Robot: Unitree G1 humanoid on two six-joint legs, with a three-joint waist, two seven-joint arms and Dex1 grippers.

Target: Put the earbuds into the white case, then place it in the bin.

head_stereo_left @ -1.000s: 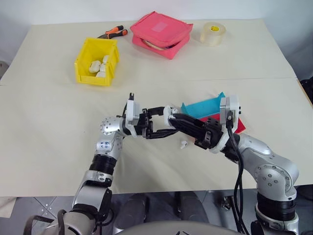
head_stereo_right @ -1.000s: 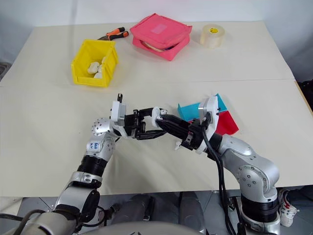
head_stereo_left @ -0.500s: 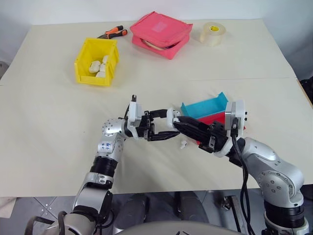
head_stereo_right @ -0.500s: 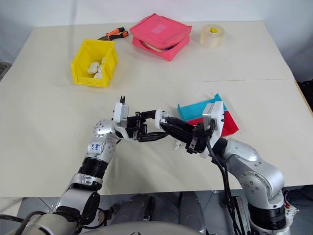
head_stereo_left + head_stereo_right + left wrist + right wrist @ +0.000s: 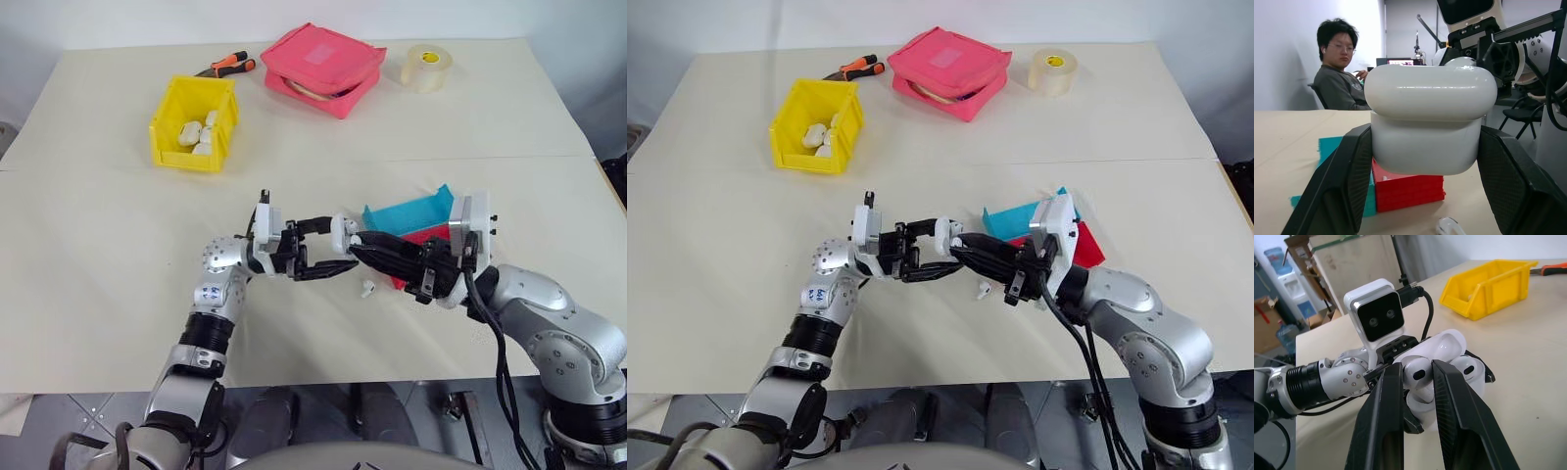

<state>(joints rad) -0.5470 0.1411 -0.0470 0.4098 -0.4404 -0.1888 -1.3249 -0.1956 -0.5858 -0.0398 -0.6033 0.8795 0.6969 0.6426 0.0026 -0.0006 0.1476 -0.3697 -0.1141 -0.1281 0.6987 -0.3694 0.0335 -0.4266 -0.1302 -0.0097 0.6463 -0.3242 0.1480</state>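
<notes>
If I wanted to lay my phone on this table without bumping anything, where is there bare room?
The widest bare patch runs along the robot's left, in front of the yellow bin. Another lies behind the blue tray, in front of the pink pouch and tape roll. The middle is crowded: both pincers meet at the white case, with an earbud on the table below.

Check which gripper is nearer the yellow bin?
Left. The left gripper, shut on the case, sits closer to the bin; the right gripper is farther right.
</notes>
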